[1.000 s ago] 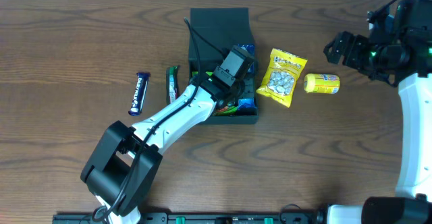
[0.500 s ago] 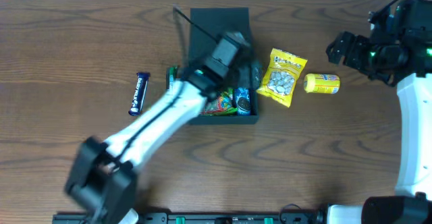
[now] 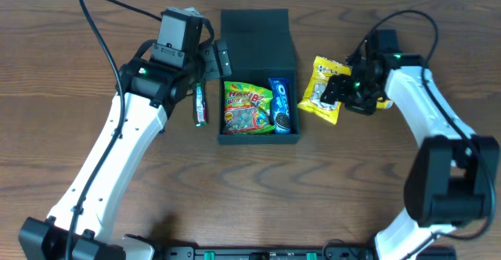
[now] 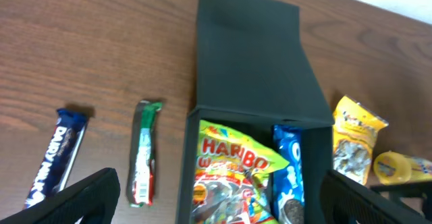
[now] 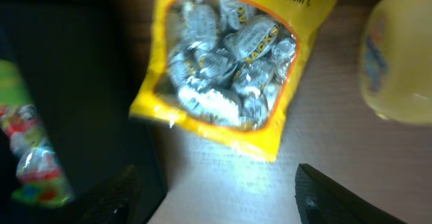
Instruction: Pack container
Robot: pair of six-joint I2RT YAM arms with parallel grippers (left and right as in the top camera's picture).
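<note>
The dark container (image 3: 254, 41) stands open at the table's middle, its flap lid laid back. A Haribo bag (image 3: 244, 110) and a blue Oreo packet (image 3: 280, 105) lie inside. My left gripper (image 3: 213, 63) hovers open and empty at the box's left rear corner; in the left wrist view it (image 4: 221, 178) looks down on the container (image 4: 250, 55) and the Haribo bag (image 4: 233, 177). My right gripper (image 3: 335, 90) hangs open low over a yellow candy bag (image 3: 325, 76). In the right wrist view its jaws (image 5: 216, 187) straddle bare table just below the bag (image 5: 229, 69).
A green-and-red bar (image 3: 200, 103) lies left of the box. Further left lies a blue Dairy Milk bar (image 4: 57, 160), which my left arm hides in the overhead view. A small yellow tub (image 5: 398, 62) sits right of the candy bag. The container wall (image 5: 74, 82) is close on the right gripper's left.
My left gripper opened and pulled up and back out of the box to its left rear, leaving the Haribo bag inside. My right arm swung in from the far right to the yellow bag.
</note>
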